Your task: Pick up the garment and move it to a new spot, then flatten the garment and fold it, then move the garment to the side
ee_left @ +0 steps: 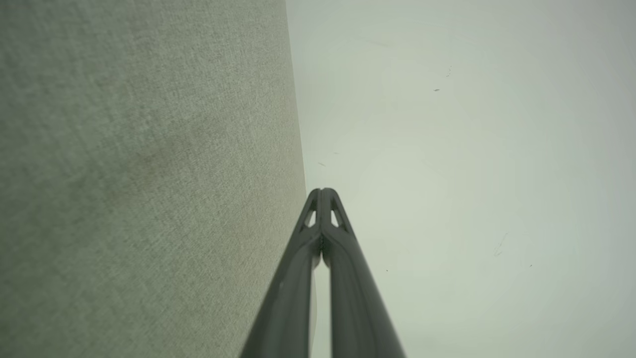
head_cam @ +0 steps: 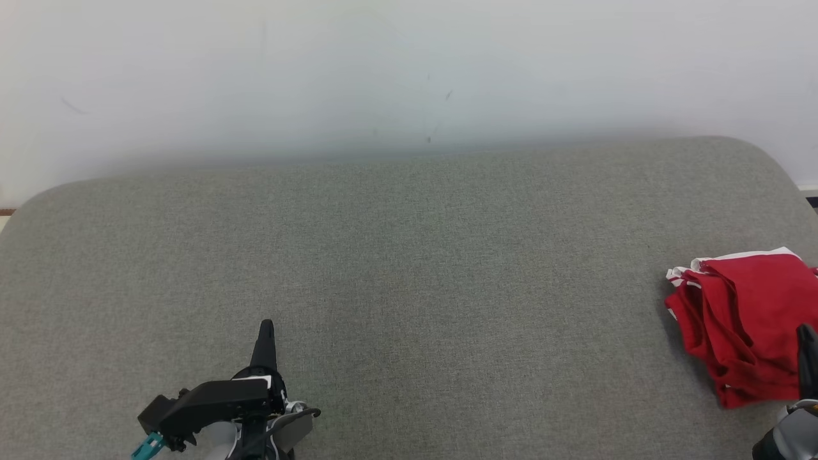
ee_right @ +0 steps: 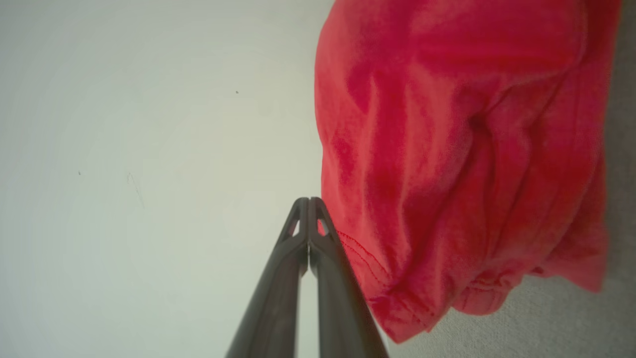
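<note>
Lying crumpled at 3 o'clock, red garment (head_cam: 741,319) sat near the grey cushion (head_cam: 409,275) edge; bare fabric ran toward 9. Pinched closed, empty: left gripper (head_cam: 266,326), right gripper (head_cam: 806,331).

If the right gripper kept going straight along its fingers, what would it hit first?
Probably the red garment: the shut right gripper points just past its bunched edge, so it would likely brush the cloth; otherwise the pale wall beyond.

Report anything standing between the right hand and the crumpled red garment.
Nothing visible does: the shut right hand is at the near edge of the crumpled red, white-trimmed garment on the grey fabric cushion.
</note>
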`<state>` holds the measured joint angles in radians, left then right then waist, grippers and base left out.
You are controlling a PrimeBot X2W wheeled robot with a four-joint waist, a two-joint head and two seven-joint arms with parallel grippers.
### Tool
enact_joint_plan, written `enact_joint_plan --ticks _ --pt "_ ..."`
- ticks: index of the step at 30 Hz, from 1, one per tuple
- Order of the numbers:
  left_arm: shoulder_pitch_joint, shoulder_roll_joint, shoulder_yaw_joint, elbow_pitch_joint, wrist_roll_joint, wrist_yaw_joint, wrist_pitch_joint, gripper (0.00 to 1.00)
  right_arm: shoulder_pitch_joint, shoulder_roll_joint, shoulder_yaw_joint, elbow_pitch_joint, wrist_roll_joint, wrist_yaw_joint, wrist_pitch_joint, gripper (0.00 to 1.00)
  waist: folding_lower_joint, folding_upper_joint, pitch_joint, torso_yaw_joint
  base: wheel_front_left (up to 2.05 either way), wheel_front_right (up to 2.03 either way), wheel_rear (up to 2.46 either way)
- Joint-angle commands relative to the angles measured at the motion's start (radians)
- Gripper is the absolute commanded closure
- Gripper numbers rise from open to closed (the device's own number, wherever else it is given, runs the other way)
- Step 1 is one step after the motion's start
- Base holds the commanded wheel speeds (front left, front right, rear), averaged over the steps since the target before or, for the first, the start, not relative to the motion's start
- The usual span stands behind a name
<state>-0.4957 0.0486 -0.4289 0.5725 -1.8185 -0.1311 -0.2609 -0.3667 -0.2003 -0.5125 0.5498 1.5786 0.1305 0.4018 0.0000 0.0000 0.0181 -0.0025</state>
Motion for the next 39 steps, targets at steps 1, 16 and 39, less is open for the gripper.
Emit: enact_joint_plan --ticks 1,16,39 --pt "-0.005 0.000 -0.001 0.004 -0.003 -0.005 -0.003 1.00 -0.006 0.001 -0.001 0.001 -0.003 0.000 0.003 1.00 0.0000 0.0000 0.000 0.000 0.00 0.00 0.00" --pt "-0.005 0.000 0.000 0.003 -0.003 -0.005 -0.003 1.00 -0.006 0.003 -0.004 0.001 -0.006 0.000 0.004 1.00 0.0000 0.0000 0.000 0.000 0.00 0.00 0.00" --pt "-0.005 0.000 0.000 0.003 -0.003 -0.005 -0.003 1.00 -0.006 0.004 -0.007 0.001 -0.008 0.000 0.007 1.00 0.0000 0.0000 0.000 0.000 0.00 0.00 0.00"
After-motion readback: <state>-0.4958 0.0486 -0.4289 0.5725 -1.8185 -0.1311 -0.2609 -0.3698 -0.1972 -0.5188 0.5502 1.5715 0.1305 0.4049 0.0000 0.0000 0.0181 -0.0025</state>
